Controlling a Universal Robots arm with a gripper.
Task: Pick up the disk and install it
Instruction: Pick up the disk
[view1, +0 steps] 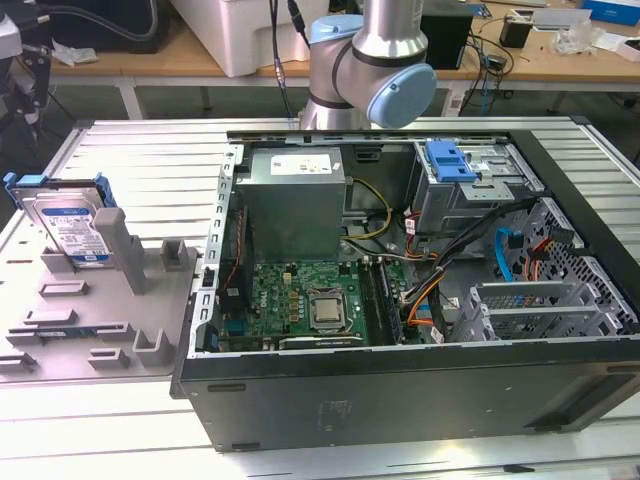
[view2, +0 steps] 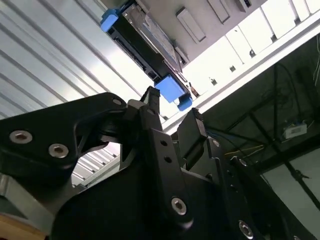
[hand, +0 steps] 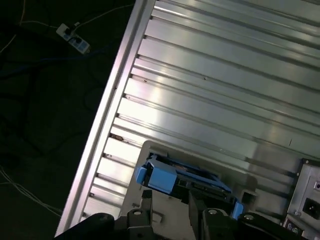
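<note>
The black two-fingered tool (view2: 172, 112) hangs released and empty. Just ahead of its spread fingertips, the flat silver-metal disk (view2: 142, 42) in its blue plastic carrier rail stands propped in a grey plastic stand (view1: 140, 270) on the ribbed aluminium worktop (view1: 130, 160). By the look of it, neither pickup nor installation into the open black computer case (view1: 400, 390) is done yet.

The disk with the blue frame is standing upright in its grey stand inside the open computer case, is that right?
Not quite. The disk does stand upright in the grey stand, but that stand sits on the ribbed table outside the computer case, at the exterior view's left. The exterior view shows this.
</note>
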